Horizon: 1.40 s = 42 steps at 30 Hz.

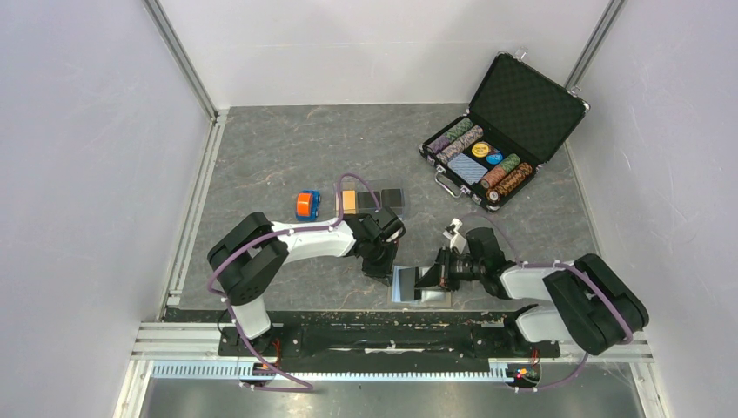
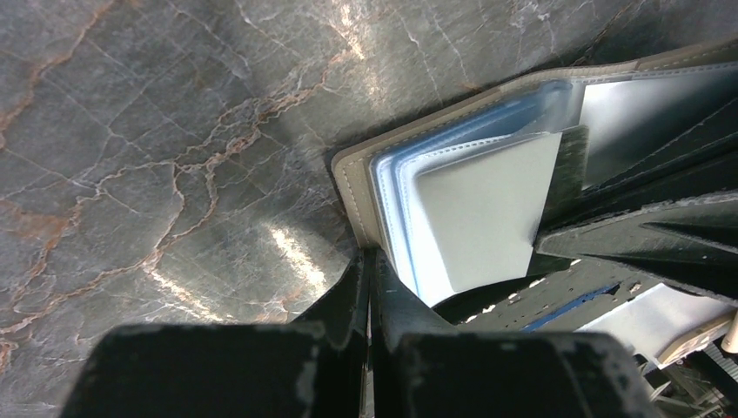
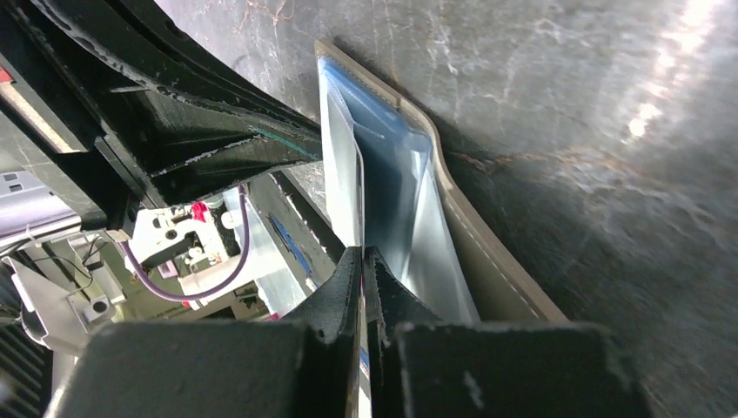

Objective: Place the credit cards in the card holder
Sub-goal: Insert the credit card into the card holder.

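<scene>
The grey-taupe card holder [image 1: 407, 284] lies open near the table's front edge, with its pale blue-grey clear sleeves fanned up. My left gripper [image 1: 383, 261] is shut, and its tips [image 2: 370, 254] pinch the edge of the holder's cover [image 2: 357, 183]. My right gripper [image 1: 432, 280] is shut [image 3: 361, 251] on a thin inner sleeve [image 3: 344, 174] of the holder [image 3: 487, 261], holding it upright. The orange-tan credit card [image 1: 348, 201] and two black cards [image 1: 370, 201] [image 1: 394, 198] lie in a row on the table behind the left gripper. Neither gripper touches them.
An open black poker-chip briefcase [image 1: 509, 131] stands at the back right. A small orange and blue object [image 1: 306, 205] lies left of the cards. White walls enclose the table, and a metal rail [image 1: 392, 335] runs along the front edge just in front of the holder.
</scene>
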Available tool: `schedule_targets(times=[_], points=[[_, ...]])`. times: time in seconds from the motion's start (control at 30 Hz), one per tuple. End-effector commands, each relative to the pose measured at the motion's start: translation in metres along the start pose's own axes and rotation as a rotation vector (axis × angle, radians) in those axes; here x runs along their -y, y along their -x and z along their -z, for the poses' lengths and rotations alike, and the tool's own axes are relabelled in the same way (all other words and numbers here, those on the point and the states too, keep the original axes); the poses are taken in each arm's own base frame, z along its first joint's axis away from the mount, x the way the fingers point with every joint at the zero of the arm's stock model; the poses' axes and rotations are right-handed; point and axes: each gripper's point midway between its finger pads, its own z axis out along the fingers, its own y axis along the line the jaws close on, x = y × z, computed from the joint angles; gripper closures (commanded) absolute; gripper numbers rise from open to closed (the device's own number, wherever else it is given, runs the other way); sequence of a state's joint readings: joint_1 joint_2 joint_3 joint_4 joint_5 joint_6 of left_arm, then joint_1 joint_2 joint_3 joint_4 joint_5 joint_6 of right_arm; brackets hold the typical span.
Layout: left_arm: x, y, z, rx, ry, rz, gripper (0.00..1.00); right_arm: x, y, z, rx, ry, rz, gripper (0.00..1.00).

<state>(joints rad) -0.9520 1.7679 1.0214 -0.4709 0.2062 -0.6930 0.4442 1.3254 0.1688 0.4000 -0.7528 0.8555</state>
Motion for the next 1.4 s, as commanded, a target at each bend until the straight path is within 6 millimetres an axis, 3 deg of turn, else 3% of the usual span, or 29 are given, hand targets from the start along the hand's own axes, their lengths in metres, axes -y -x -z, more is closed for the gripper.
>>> schedule_targets(times=[0.0, 0.33, 0.5, 0.67, 0.93, 1.1, 1.23, 1.37], points=[[-0.012, -0.008, -0.007, 0.005, 0.084, 0.023, 0.98, -0.022, 0.018, -0.013, 0.030, 0.047, 0.045, 1.00], [-0.024, 0.026, 0.004, 0.069, 0.074, 0.109, 0.98, -0.054, 0.063, -0.038, 0.042, 0.106, 0.099, 1.00], [-0.037, 0.057, 0.020, 0.117, 0.098, 0.120, 0.98, -0.049, 0.074, -0.044, 0.024, 0.041, 0.122, 0.98], [-0.040, 0.078, 0.031, 0.127, 0.139, 0.060, 0.93, -0.034, 0.067, -0.044, 0.009, -0.012, 0.122, 0.80], [-0.038, 0.074, 0.037, 0.120, 0.131, 0.046, 0.83, -0.026, 0.068, -0.039, -0.002, -0.088, 0.175, 0.36], [-0.036, 0.071, 0.041, 0.122, 0.114, 0.050, 0.81, -0.025, 0.077, -0.036, -0.006, -0.139, 0.233, 0.22], [-0.035, 0.072, 0.043, 0.129, 0.094, 0.066, 0.80, -0.028, 0.081, -0.039, -0.020, -0.132, 0.255, 0.23], [-0.036, 0.072, 0.037, 0.111, 0.078, 0.080, 0.81, -0.035, 0.080, -0.044, -0.046, -0.087, 0.248, 0.32]])
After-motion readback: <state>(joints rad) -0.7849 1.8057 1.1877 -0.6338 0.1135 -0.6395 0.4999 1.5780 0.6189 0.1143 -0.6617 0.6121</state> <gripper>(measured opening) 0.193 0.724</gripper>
